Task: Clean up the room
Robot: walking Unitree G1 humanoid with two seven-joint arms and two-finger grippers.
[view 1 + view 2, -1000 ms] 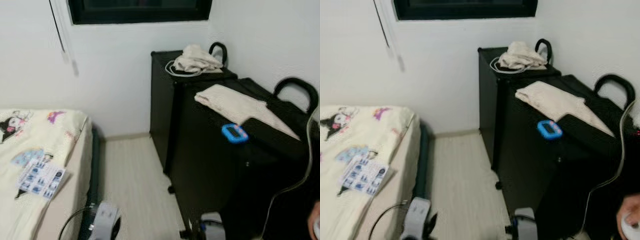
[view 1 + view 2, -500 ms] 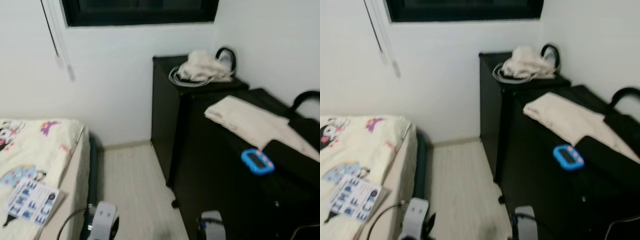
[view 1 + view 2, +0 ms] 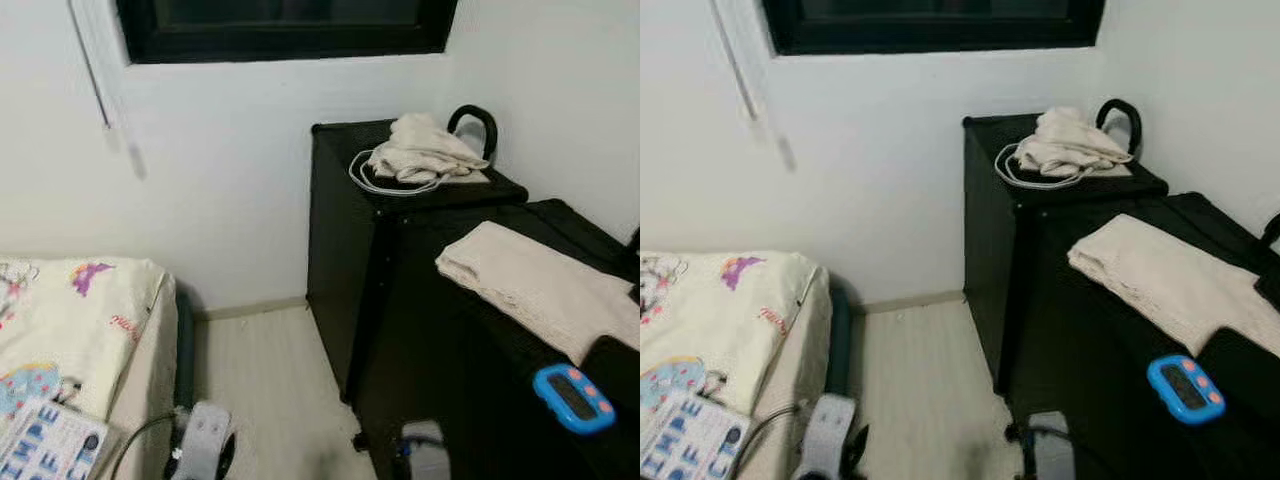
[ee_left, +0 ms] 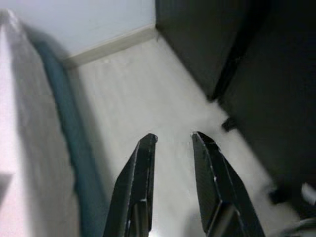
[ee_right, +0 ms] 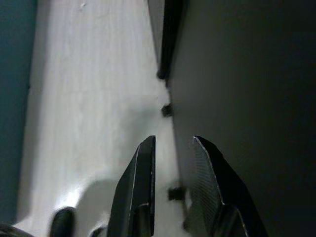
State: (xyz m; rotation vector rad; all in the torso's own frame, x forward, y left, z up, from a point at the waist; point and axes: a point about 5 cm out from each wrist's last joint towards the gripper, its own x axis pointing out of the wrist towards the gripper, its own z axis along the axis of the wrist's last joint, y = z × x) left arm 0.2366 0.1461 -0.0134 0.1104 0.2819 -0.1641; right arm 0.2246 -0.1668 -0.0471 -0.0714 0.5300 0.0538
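Camera has moved forward since earlier; left gripper (image 4: 173,140) and right gripper (image 5: 173,143) hang slightly open, empty, over the floor (image 3: 270,380).

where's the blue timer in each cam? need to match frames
Left eye view: blue timer at lower right, on the near black cabinet, just past the end of the folded cream cloth.
Right eye view: same spot, lower right.
Left wrist view: not in it.
Right wrist view: not in it.
Shared landmark: the pale floor beside the black cabinet.
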